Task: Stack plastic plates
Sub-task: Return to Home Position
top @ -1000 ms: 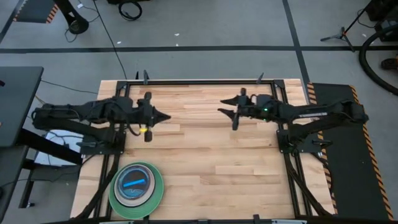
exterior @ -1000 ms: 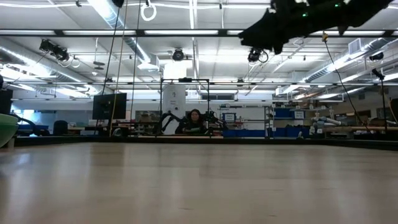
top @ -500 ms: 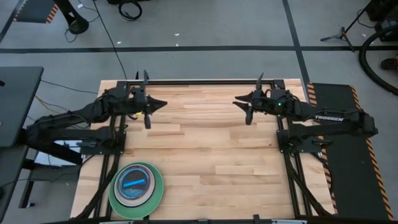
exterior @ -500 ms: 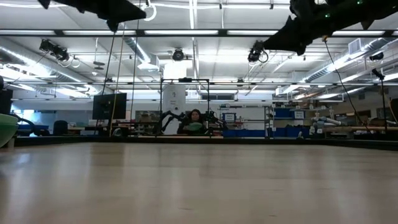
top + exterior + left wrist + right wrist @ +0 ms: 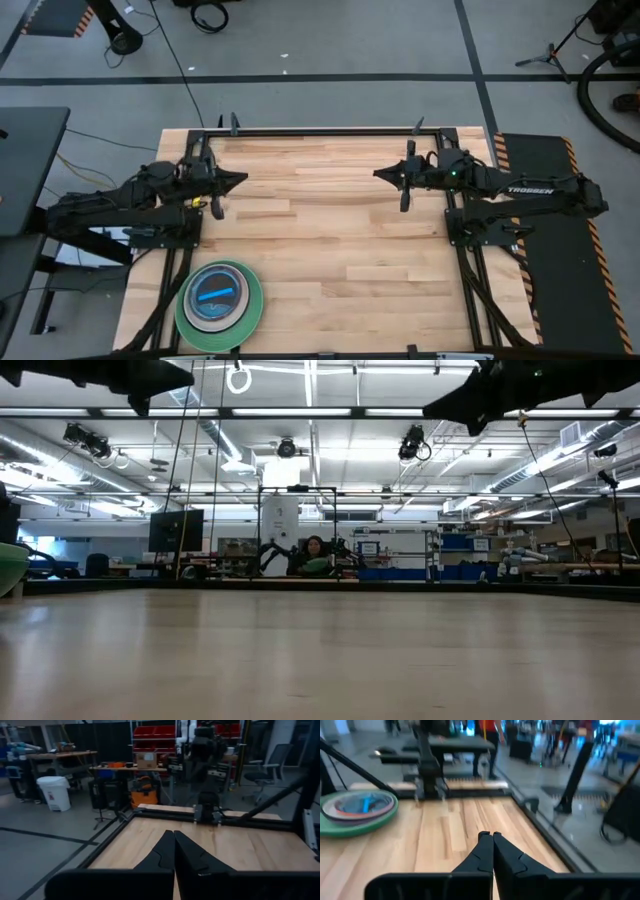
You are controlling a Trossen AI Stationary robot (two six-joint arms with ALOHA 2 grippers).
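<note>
Plastic plates [image 5: 219,297] sit in one stack on the worktop [image 5: 330,250], near its front corner on the left arm's side. A large green plate [image 5: 256,300] forms the base and a cyan plate [image 5: 222,293] lies on top. The rims of the plates between them are too close together to tell apart. At table height only the green plate's edge [image 5: 8,565] shows, at the far left of the picture.

The left claw [image 5: 238,179] hangs in the air above the worktop and points toward the middle. The stack lies well apart from it, off to its side and lower down, not beneath it. Its wrist view shows the two fingers [image 5: 165,851] pressed flat together, clenched on nothing.

The right claw [image 5: 383,174] hangs opposite the left one, tip facing tip, with bare wood between them. From this claw the stack [image 5: 357,806] is farther still, diagonally across the worktop. Its wrist view catches the stack ahead and off to one side. Its fingers [image 5: 501,852] are likewise clenched together and hold nothing.

Both arms show as dark shapes along the upper edge of the table-height view. A person [image 5: 315,555] sits in the room beyond the worktop.
</note>
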